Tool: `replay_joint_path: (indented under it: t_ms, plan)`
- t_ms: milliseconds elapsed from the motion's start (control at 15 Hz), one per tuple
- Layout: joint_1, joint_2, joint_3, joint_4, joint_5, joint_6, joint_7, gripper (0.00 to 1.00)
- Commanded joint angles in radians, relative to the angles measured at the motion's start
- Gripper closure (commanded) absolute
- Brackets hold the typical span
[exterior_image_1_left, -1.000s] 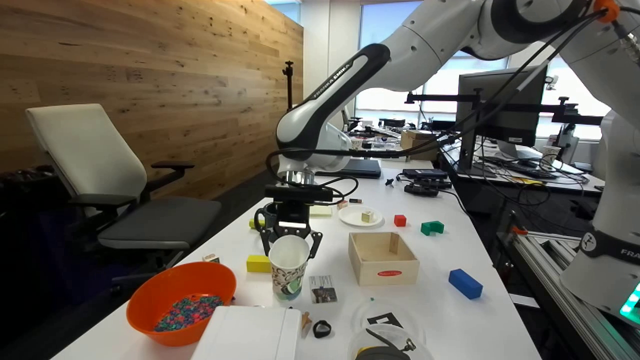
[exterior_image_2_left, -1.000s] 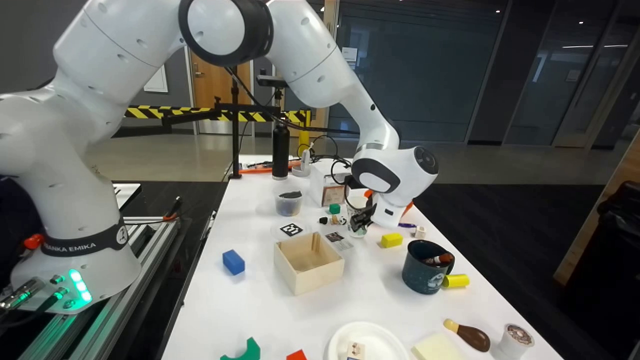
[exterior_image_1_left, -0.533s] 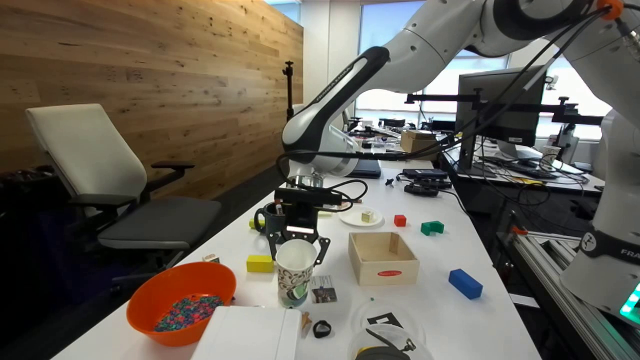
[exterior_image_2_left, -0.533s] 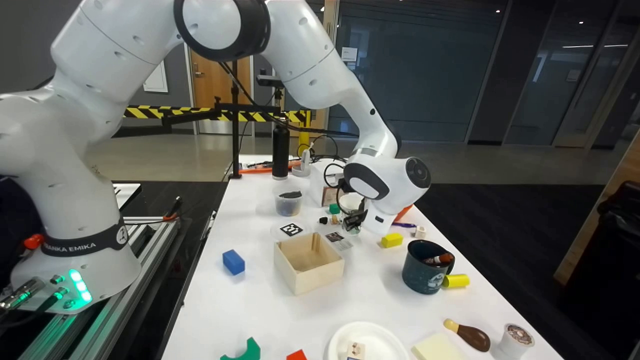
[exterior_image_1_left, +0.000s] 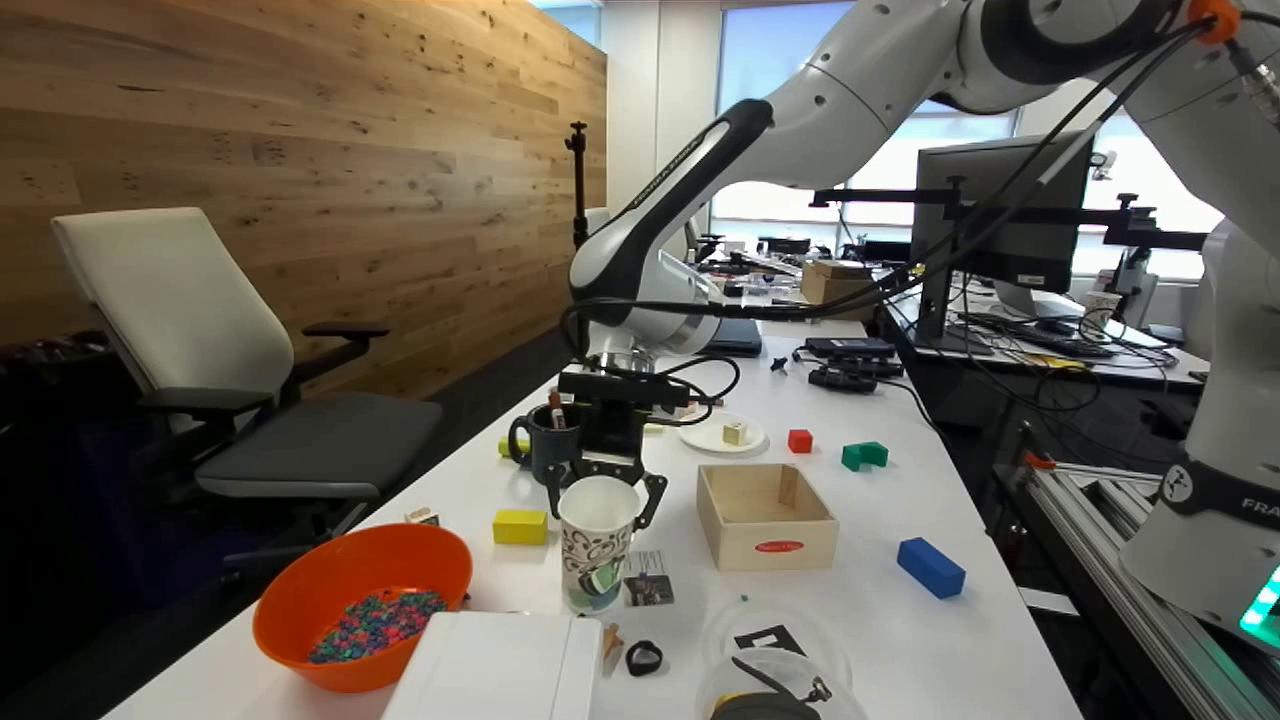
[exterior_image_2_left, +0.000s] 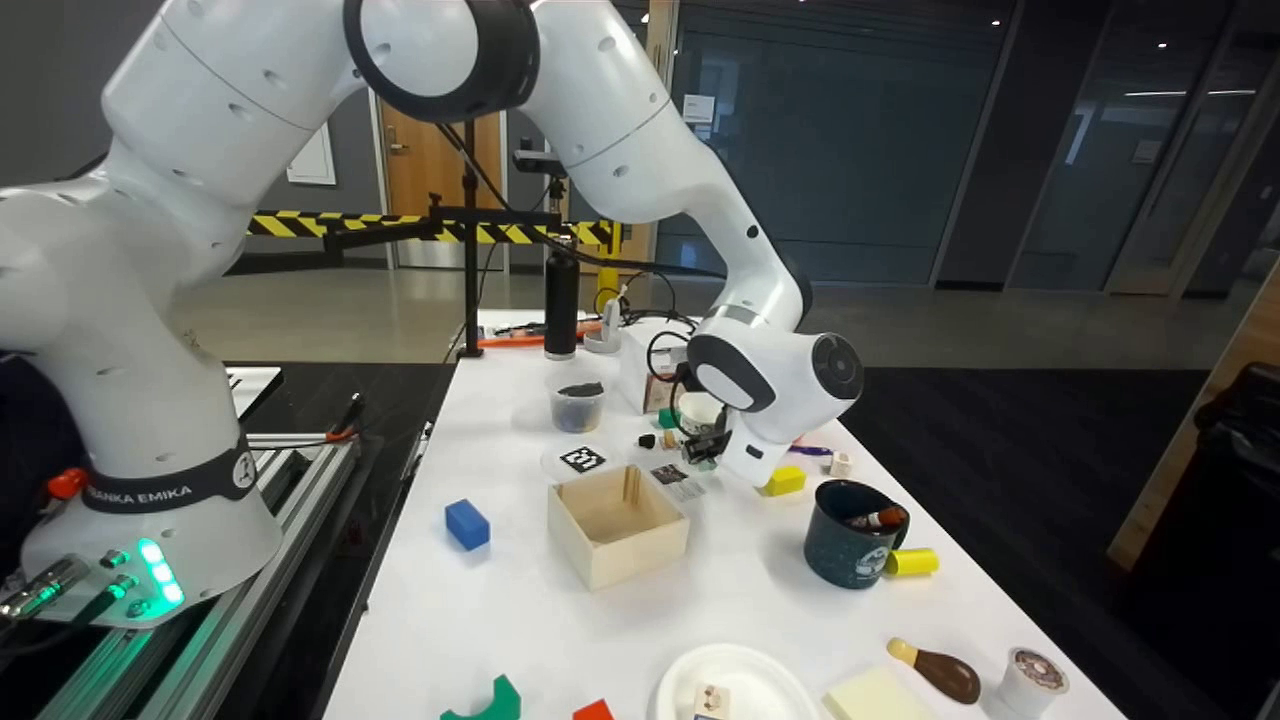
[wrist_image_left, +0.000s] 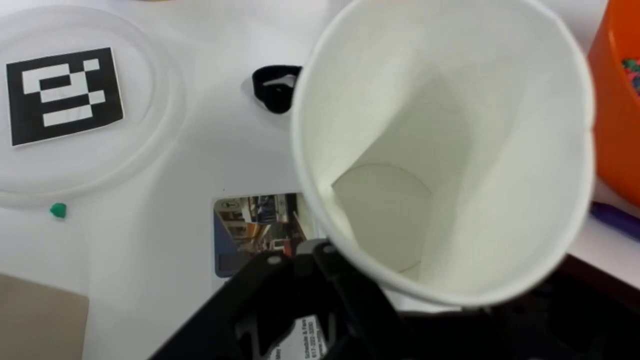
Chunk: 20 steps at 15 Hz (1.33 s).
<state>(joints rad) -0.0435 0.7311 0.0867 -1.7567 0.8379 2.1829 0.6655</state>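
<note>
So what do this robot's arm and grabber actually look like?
The arm is white and black-trimmed, built of smooth, rounded, tube-like sections. Pale letters on the black band round its base read FRANKA EMIKA; below it glows a green light strip. Black cables hang along the arm. The gripper is black, with two thin, jointed fingers.

In both exterior views, part of a brand is read on the black band (exterior_image_2_left: 165, 485) of the robot base (exterior_image_2_left: 210, 560): "ANKA EMIKA" and "FRA". On the card (wrist_image_left: 260, 225), wrist view, partly covered: a circled "T", "Schedule & Fare", "617-222-3200" and "www." are made out. A coded square marker (wrist_image_left: 65, 96) is seen within the rim of a clear lid (wrist_image_left: 160, 85). Warning stripes are borne by the barrier tape (exterior_image_2_left: 290, 223). The red oval label (exterior_image_1_left: 779, 546) on the wooden box (exterior_image_1_left: 735, 545) cannot be read.
</note>
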Motion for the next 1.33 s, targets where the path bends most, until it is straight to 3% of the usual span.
replay_joint_path:
  t_ms: [0,533,1267]
  plan:
    - [-0.012,0.011,-0.011,-0.013,0.058,-0.052,-0.079,0.8]
    - [-0.032,0.045,-0.016,0.013,0.105,-0.198,-0.227,0.8]
    - [0.129,-0.021,-0.13,-0.039,0.032,0.028,-0.085,0.8]
